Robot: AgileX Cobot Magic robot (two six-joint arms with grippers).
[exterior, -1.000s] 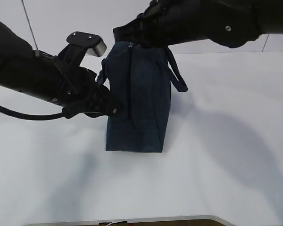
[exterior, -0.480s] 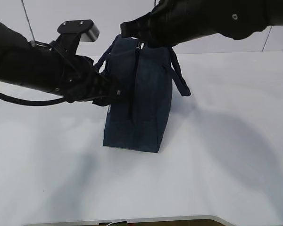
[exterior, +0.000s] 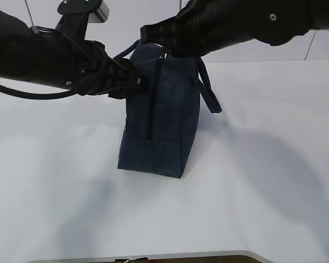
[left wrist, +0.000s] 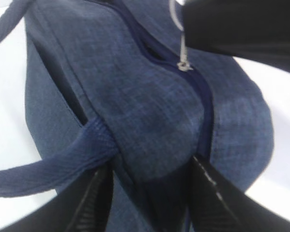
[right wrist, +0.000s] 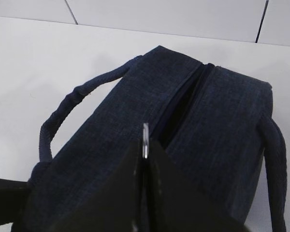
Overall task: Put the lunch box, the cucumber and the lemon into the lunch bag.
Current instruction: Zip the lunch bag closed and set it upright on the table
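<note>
A: How many things on the table (exterior: 274, 181)?

B: 1 bag (exterior: 170, 115) with 2 handles, upright near the middle toward the far edge, its zipper end facing the near edge, long axis near-to-far.

A: And the 2 grippers?

B: The right gripper (right wrist: 145, 145) is pinched on the ring pull (right wrist: 145, 140) at the top. The left gripper (left wrist: 150, 193) is spread, its fingers (left wrist: 94, 193) straddling the bag's end.
</note>
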